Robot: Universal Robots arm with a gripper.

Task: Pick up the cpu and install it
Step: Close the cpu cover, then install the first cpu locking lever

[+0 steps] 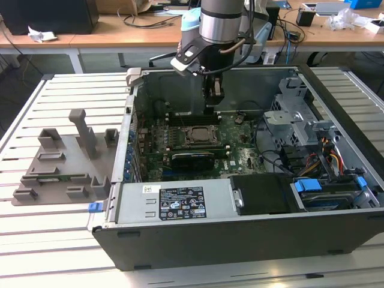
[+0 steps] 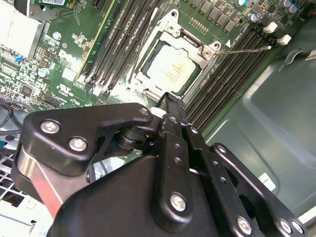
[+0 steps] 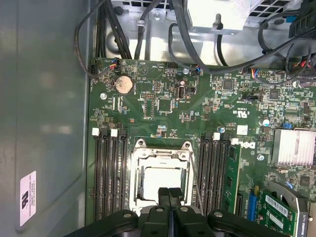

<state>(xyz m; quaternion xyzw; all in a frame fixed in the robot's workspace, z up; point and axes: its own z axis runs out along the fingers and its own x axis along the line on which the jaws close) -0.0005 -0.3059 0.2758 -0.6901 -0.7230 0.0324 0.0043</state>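
While the gripper (image 3: pixel 169 193) hangs above the socket (image 2: pixel 170 64) with fingers pressed together, holding nothing, the cpu (image 2: pixel 169 69) lies seated inside the frame — at the gripper's twelve o'clock in the second wrist view; judging alignment matters most — check it sits flat.

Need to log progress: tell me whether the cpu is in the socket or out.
In. The cpu lies flat inside the socket frame in both wrist views; the gripper is above it, fingertips together, holding nothing.

The cpu (image 2: pixel 170 68) has a pale, satin metal top, framed by the bright metal socket (image 2: pixel 174 61). The gripper (image 2: pixel 170 104) is matt black. The holder block (image 1: pixel 63 165) looks dull grey plastic.
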